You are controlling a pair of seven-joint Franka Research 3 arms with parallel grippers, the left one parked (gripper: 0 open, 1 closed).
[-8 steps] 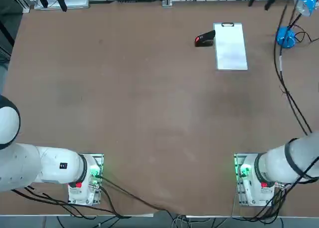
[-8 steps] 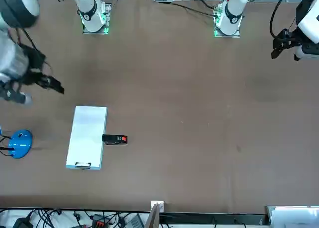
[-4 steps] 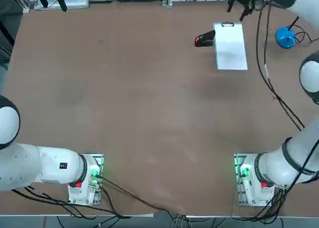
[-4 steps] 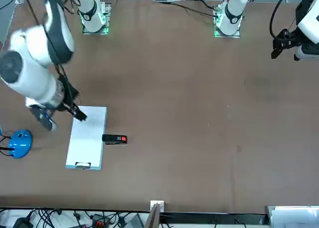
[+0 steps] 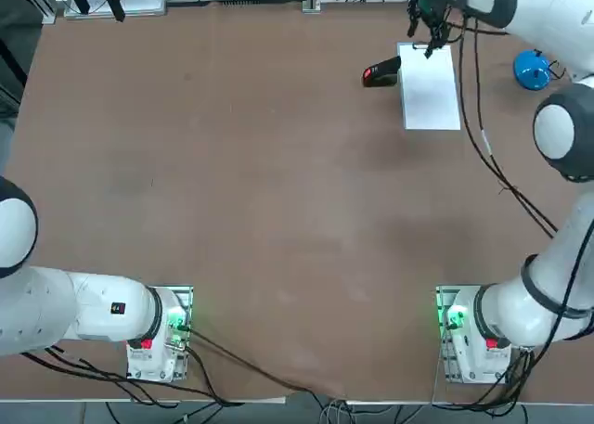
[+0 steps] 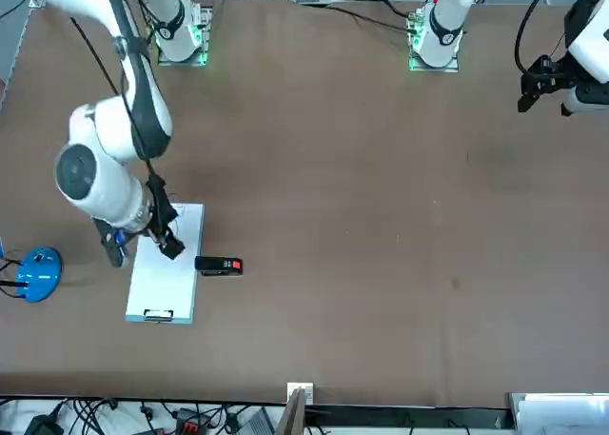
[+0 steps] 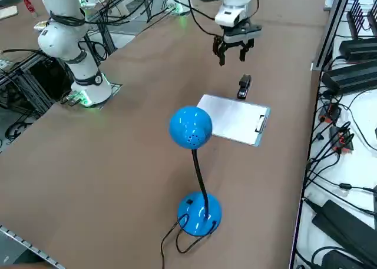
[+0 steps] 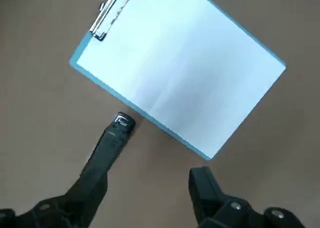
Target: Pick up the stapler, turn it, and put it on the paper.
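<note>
While right end effector (image 8: 150,153) hovers open above table: 1 stapler (image 5: 381,72) beside 1 paper (image 5: 429,88).

In the top view the paper (image 5: 430,85) lies flat toward one o'clock on the table (image 5: 278,211), its clip (image 5: 424,45) at the twelve-o'clock short edge. The stapler (image 5: 380,73) lies on the table just at the paper's nine-o'clock side. The right gripper (image 5: 425,36), jaws apart, hangs above the table near the stapler. A desk lamp (image 5: 532,69) stands at the paper's three o'clock.
</note>
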